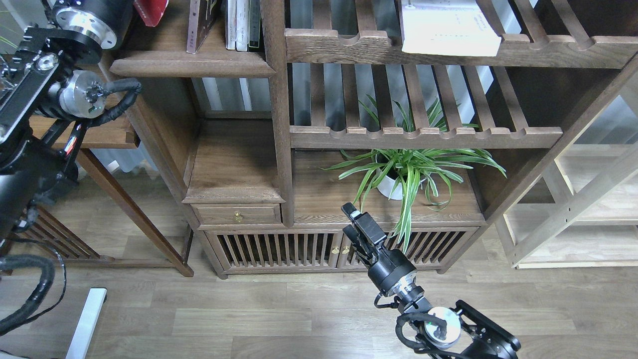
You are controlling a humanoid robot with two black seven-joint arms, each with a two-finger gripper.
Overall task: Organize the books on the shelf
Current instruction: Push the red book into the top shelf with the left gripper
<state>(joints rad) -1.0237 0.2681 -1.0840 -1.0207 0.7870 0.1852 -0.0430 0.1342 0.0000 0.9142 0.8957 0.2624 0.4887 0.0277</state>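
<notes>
Fingers on the right arm [355, 219] look wide open and empty; the left arm's are out of sight up top. Books [241, 25] stand on the shelf [194, 65] well up and left of them, red one [149, 11] at the edge, white one [448, 30] lying on the slatted rack [448, 50]. I needn't open wider first. Pot [391, 187] beside them holds a spider plant [413, 164].

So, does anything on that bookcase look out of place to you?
Yes: a thick white book lies flat on the upper slatted rack, jutting over its front rail, while other books stand upright on the solid shelf at left.
</notes>
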